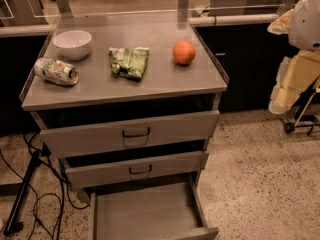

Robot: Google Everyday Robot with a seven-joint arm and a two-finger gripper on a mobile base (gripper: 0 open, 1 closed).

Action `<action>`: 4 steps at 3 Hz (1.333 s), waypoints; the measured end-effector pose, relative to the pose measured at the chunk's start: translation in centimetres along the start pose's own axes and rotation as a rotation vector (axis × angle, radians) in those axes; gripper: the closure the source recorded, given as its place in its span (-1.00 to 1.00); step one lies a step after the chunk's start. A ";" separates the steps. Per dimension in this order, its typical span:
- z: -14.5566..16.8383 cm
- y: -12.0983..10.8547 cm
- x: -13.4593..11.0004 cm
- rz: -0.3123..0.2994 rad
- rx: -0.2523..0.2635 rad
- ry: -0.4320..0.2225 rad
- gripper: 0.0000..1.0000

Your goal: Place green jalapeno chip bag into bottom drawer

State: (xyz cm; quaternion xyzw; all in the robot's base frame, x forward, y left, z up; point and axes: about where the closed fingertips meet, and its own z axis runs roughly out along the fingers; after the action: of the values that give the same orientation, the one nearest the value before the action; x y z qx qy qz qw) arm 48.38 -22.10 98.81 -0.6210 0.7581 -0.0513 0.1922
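Gripper: the gripper (pixel 291 86) hangs off the right edge of the worktop (pixel 165 84), well apart from everything on it. It reads as a pale shape below the white arm casing.
Jaws: spread fully open. Nothing is seen held.
Bag: the green jalapeno chip bag (pixel 129 62) lies flat and crumpled mid-worktop, a little toward the front edge, not yet picked up.
Neighbours: an orange (pixel 184 52) sits to the bag's right. A white bowl (pixel 72 44) sits near the back-left corner. A crushed can (pixel 56 71) lies at the left edge.
Drawer: the bottom drawer (pixel 145 215) is pulled out below the front edge, with its floor bare.
Risk, wrong pick: the can is also green and white, so it could be taken for the bag.
Risk, grasp: floppy foil may slide or fold away under a shallow pinch.
Risk, bump: an approach from the right could set the orange rolling.
Risk, drop: the middle drawer (pixel 135 169) overhangs the rear of the tray. Releasing too far back would likely land the bag on that front.
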 end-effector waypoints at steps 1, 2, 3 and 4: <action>3.5 -1.2 -3.8 0.060 0.030 -0.008 -1.00; 3.4 -1.2 -3.8 0.060 0.030 -0.008 -1.00; 4.6 -1.9 -4.8 0.089 0.035 -0.046 -1.00; 6.3 -3.9 -6.0 0.132 0.042 -0.073 -1.00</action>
State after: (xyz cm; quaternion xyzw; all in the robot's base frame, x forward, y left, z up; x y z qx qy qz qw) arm 55.15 -16.24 95.64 -0.5669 0.7888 -0.0315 0.2357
